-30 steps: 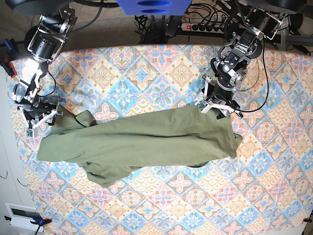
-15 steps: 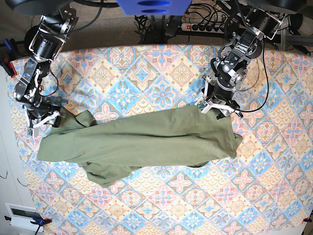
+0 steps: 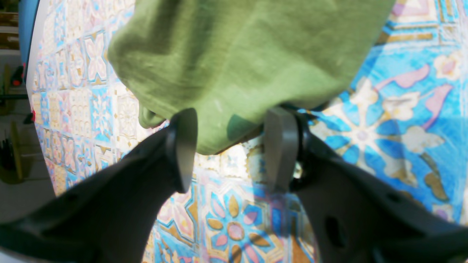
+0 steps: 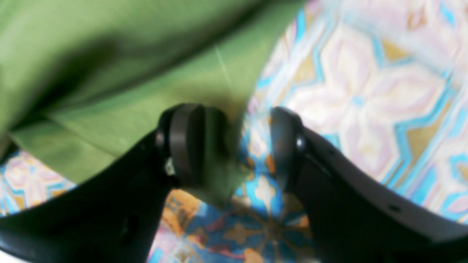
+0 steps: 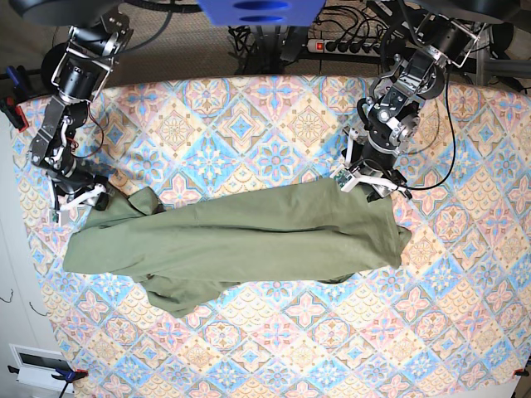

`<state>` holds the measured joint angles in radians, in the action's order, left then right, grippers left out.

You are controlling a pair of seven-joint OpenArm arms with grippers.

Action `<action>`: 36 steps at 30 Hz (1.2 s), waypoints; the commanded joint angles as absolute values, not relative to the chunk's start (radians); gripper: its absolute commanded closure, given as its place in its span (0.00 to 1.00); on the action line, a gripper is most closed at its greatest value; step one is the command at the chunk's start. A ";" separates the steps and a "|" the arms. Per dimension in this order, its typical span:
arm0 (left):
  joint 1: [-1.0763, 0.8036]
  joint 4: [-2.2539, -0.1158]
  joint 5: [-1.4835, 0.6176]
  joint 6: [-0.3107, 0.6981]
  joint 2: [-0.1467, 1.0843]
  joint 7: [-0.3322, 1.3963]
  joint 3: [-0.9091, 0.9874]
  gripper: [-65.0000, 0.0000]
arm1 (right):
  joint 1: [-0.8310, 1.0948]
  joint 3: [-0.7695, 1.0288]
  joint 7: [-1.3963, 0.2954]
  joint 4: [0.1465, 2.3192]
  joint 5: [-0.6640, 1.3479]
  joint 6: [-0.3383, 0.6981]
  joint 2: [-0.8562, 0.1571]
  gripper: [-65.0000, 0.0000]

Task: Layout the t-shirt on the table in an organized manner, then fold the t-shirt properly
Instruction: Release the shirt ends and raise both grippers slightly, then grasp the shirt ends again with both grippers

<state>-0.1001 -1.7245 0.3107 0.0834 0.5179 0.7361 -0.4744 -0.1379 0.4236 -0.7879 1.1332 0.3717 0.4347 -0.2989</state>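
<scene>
Lengthwise across the middle of the table (image 5: pixel 274 108) lies the t-shirt (image 5: pixel 249 240), bunched into a rumpled band, not yet spread flat. At one end the left gripper (image 3: pixel 228 146) has its jaws parted astride a cloth corner, nothing pinched. At the other the right gripper (image 4: pixel 228 146) likewise stands unclenched, one finger (image 4: pixel 186 144) over the hem. Closing carelessly could catch several layers, dragging the bundle instead of opening it.
</scene>
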 commanded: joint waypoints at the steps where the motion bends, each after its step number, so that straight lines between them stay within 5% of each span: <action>1: -0.088 -1.744 0.318 0.073 0.529 0.723 -0.467 0.57 | -0.157 0.426 -0.765 1.135 0.389 0.437 -0.320 0.55; 7: -0.088 -1.744 0.318 0.073 0.529 0.723 -0.467 0.57 | -0.157 0.427 -0.756 1.110 0.390 0.438 -0.320 0.59; 12: -0.088 -1.744 0.318 0.073 0.529 0.723 -0.456 0.57 | -0.157 0.430 -0.762 1.118 0.392 0.438 -0.320 0.99; 22: -0.120 -1.799 0.318 0.079 0.542 0.723 -0.384 0.57 | -0.142 0.433 -0.832 1.224 0.636 0.438 -0.326 0.98; 36: -0.013 -1.573 0.306 0.079 0.530 0.722 -0.469 0.57 | -0.137 0.433 -0.835 1.260 0.650 0.438 -0.326 0.98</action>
<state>-0.0307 -1.5673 0.3000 0.0837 0.5293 0.7162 -0.4740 -0.1165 0.4286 -0.8581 1.2377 0.6312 0.4320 -0.3038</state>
